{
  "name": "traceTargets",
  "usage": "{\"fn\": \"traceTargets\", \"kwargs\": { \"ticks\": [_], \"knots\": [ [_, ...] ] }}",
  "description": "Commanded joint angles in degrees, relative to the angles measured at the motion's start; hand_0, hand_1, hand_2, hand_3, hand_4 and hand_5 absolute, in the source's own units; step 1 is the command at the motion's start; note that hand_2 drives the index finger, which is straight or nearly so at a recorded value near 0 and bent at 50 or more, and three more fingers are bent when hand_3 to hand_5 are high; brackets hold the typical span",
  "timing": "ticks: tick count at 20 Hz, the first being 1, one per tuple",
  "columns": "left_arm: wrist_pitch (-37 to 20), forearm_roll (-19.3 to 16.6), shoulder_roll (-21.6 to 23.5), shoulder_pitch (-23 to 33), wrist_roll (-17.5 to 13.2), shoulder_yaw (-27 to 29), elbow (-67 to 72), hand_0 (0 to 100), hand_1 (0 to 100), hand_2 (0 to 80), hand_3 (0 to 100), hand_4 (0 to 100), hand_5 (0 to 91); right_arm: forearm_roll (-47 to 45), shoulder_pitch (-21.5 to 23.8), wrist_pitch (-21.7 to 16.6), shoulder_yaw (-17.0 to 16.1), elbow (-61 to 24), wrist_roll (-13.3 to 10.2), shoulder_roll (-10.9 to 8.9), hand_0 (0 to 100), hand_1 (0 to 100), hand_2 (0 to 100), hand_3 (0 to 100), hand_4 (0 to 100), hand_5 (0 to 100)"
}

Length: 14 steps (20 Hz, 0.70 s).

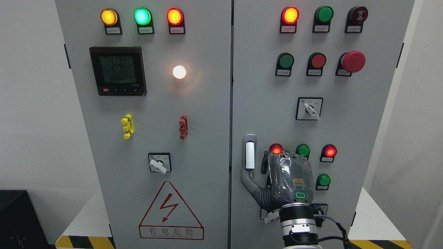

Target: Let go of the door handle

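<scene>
On the right door of the gray cabinet (363,114), near its left edge and low down, sits the door handle (249,152). It is a white bar standing upright in a silver plate. Just beside it is the right hand (285,181), which comes up from the bottom of the picture. Its back faces us. Its thumb (247,180) reaches up and left, and the tip is right under the handle, maybe touching it. The other fingers are hidden behind the hand, so I cannot tell if they are apart or curled. The hand covers part of a red light (276,149). A green button (303,150) and another red light (330,151) are next to it.
</scene>
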Motion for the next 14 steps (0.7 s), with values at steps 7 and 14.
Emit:
{"fn": "traceTargets", "kwargs": {
  "ticks": [7, 14],
  "knots": [
    [0.0, 0.0, 0.0, 0.0, 0.0, 0.0, 0.0, 0, 0, 4.4, 10, 1, 0.0, -0.2, 0.0, 0.0, -0.9, 0.0, 0.0, 0.00, 39, 37, 74, 100, 76, 72],
    [-0.1, 0.0, 0.0, 0.0, 0.0, 0.0, 0.0, 0, 0, 4.5, 10, 1, 0.0, -0.3, 0.0, 0.0, -1.4, -0.3, 0.0, 0.00, 40, 36, 74, 100, 76, 72]
  ]
}}
